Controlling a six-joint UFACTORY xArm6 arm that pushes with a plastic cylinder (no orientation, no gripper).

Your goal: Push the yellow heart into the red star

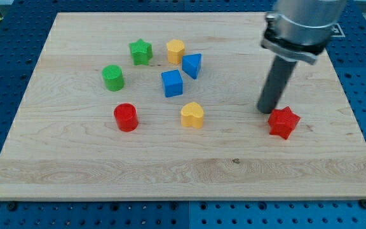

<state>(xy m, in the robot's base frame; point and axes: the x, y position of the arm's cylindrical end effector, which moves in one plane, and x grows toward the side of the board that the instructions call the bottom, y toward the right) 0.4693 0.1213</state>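
The yellow heart (192,115) lies near the middle of the wooden board. The red star (283,122) lies toward the view's right, well apart from the heart. My tip (265,111) rests on the board just left of and slightly above the red star, almost touching it. The tip is far to the right of the yellow heart.
A red cylinder (126,117) lies left of the heart. Above the heart are a blue cube (171,83), a blue triangular block (192,65), a yellow hexagonal block (175,50), a green star (141,51) and a green cylinder (113,77). The wooden board (75,165) sits on a blue pegboard.
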